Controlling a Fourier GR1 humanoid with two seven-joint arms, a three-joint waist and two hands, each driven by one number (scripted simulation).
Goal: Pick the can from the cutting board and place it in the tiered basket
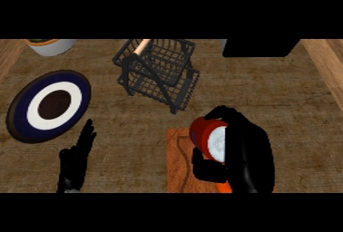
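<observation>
Fingers of your right hand [244,154] curl around the can [209,136], tipped (white end showing) over the cutting board [179,158]; basket [161,72] beyond; left hand [75,165] rests spread.

One can [206,136], one cutting board [179,158], one tiered basket [159,72], one plate [48,106], one bowl [50,45], two robot hands.

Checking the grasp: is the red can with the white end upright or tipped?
Tipped: the red can shows its round white end sideways, held in the right hand above the wooden cutting board.
</observation>
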